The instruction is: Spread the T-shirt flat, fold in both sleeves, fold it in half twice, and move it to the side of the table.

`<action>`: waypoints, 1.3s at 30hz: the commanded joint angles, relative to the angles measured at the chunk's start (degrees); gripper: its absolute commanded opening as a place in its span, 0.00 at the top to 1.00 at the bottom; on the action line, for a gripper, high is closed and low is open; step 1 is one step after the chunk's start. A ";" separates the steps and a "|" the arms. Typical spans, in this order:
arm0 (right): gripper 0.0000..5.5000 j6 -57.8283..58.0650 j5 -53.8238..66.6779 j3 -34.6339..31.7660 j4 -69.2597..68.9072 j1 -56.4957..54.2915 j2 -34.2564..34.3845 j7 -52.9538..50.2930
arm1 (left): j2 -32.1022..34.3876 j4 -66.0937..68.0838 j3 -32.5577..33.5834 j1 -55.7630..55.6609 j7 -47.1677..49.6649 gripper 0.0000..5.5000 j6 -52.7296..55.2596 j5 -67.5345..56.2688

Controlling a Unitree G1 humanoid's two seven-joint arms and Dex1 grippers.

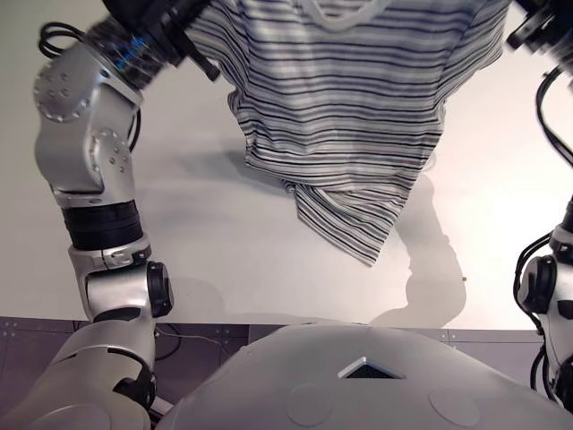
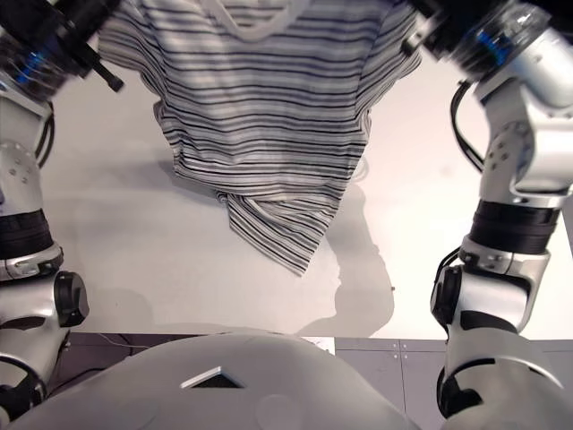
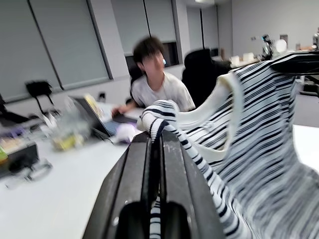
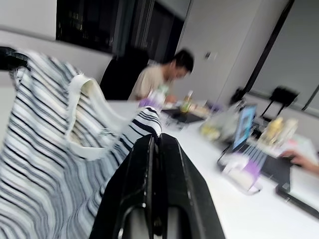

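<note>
Hanging from both shoulders, T-shirt (image 1: pixel 340 116) trails its hem on the table (image 1: pixel 179 233), judged ready for spreading flat; left jaws, right jaws closed on cloth.

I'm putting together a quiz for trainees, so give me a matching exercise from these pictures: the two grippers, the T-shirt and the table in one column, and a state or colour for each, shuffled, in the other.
Column one:
1. left gripper
2. right gripper
3. T-shirt
4. table

Column two:
A. plain white and flat
B. shut on the T-shirt's top edge at the robot's right
C. striped dark and light, hanging between the arms
D. shut on the T-shirt's top edge at the robot's left

Pairs: 1-D, 2-B, 3-C, 4-A.
</note>
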 commanded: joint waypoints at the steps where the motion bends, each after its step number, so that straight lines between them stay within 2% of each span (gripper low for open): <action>1: 0.98 3.51 5.70 -4.95 -4.37 -3.99 -3.09 -0.22 | 2.39 -4.27 4.66 -3.86 0.64 0.98 1.32 -4.78; 6: 0.98 9.57 16.77 -12.62 -10.25 -7.03 -6.66 -1.68 | 6.88 -10.84 10.02 -6.31 0.12 0.98 6.41 -14.25; 12: 0.98 16.60 32.51 -22.88 -16.89 -8.11 -13.01 -4.56 | 16.04 -15.95 17.52 -10.30 -0.61 0.98 14.43 -29.15; 18: 0.98 18.80 40.08 -26.30 -19.60 -6.99 -17.12 -8.20 | 21.75 -17.62 21.22 -11.32 1.71 0.98 19.12 -38.69; 21: 0.98 19.31 37.50 -20.79 -18.47 -5.16 -16.30 -8.15 | 22.21 -17.41 18.01 -7.95 2.04 0.98 19.77 -36.18; 23: 0.98 17.98 31.19 -12.97 -15.52 -2.58 -14.18 -7.01 | 20.77 -16.00 9.67 -3.79 1.55 0.98 17.58 -27.32; 25: 0.98 14.29 21.84 -2.21 -8.40 -0.17 -10.31 -4.83 | 18.04 -11.73 -2.54 0.85 0.23 0.98 12.31 -15.40; 27: 0.98 7.78 10.77 8.34 4.72 -0.38 -4.60 -3.02 | 14.84 -3.15 -13.34 3.83 -0.37 0.98 4.82 -3.05; 29: 0.98 0.24 1.72 14.47 19.11 -2.94 0.41 -2.65 | 11.00 8.07 -18.85 3.54 0.77 0.98 -1.75 5.43; 32: 0.98 -11.29 -8.20 18.96 41.92 -9.26 7.30 -3.92 | 2.65 31.51 -23.54 -2.46 4.39 0.98 -12.53 14.83; 34: 0.98 -16.02 -11.92 19.58 52.44 -13.42 10.11 -6.42 | -1.36 43.46 -24.60 -6.90 6.81 0.98 -18.63 18.66; 39: 0.98 -25.68 -19.71 19.59 70.51 -21.44 14.70 -14.37 | -7.44 65.64 -26.37 -16.05 10.52 0.98 -32.19 26.75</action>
